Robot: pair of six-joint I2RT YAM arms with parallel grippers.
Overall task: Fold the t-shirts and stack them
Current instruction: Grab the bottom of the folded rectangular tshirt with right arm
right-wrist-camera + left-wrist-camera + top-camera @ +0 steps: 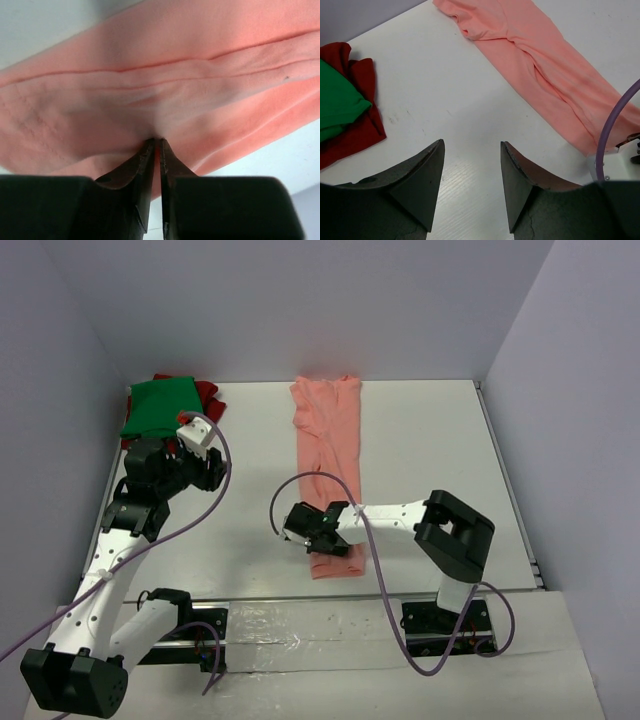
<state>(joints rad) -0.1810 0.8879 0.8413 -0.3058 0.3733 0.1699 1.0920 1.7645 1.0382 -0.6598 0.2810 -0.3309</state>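
Observation:
A salmon-pink t-shirt [328, 430] lies as a long narrow strip down the middle of the white table, also in the left wrist view [555, 65]. My right gripper [305, 525] is low at the strip's near end, shut on a fold of the pink cloth [165, 65], which bunches at its tips [156, 140]. A bright green t-shirt [160, 405] lies folded on a dark red t-shirt [208, 395] at the far left corner. My left gripper [210, 472] hovers just in front of that pile, open [472, 145] with only bare table between its fingers.
Pale walls close the table at the back and both sides. The green t-shirt [335, 105] and dark red t-shirt [362, 125] lie to the left of my left fingers. Purple cables [225, 480] loop from both arms. The table's near edge [300, 595] runs in front of the arm bases.

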